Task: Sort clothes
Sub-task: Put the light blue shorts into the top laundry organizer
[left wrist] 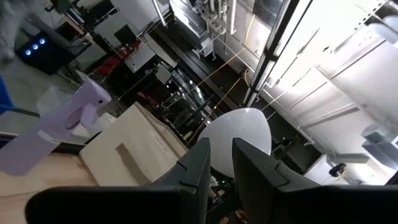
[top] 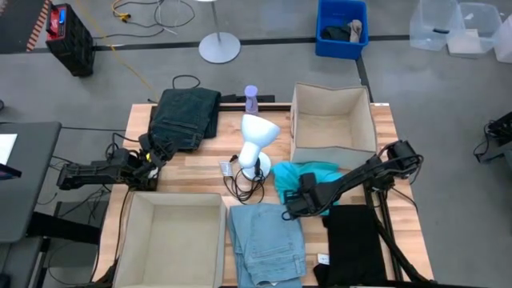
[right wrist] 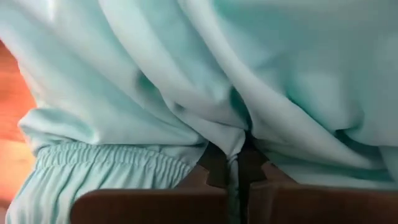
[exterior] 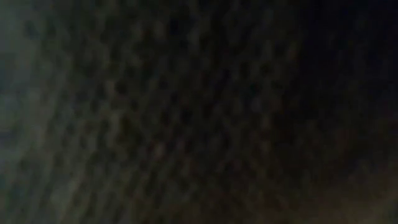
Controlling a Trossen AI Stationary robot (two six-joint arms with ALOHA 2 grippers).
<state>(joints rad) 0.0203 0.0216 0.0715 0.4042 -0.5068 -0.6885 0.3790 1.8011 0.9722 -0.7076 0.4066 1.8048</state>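
The teal shirt [top: 310, 174] lies bunched on the table between the white lamp [top: 256, 144] and the black garment [top: 356, 240]. My right gripper [top: 293, 210] is shut on it at its near edge. The light blue jeans [top: 266, 240] lie flat at the near edge. The dark green trousers [top: 186, 116] lie folded at the far left. My left gripper [top: 152, 156] is just near-left of them, empty, with only a narrow slit between its fingers [left wrist: 198, 163]. The low view shows only dark cloth close up. My right gripper pinches a gathered fold of the teal shirt [right wrist: 237, 144] between its two fingers. The fold is near the shirt's near edge, beside an elastic, ruffled hem [right wrist: 112, 158]. The fingers come steeply down from the table's right. The rest of the shirt lies bunched on the table beyond the fingers.
One open beige box [top: 332, 120] stands at the far right and another [top: 172, 240] at the near left. The lamp's cord [top: 244, 186] coils mid-table. A purple spray bottle [top: 251, 98] stands at the far edge. Bare wood [top: 200, 164] shows between the trousers and the near-left box.
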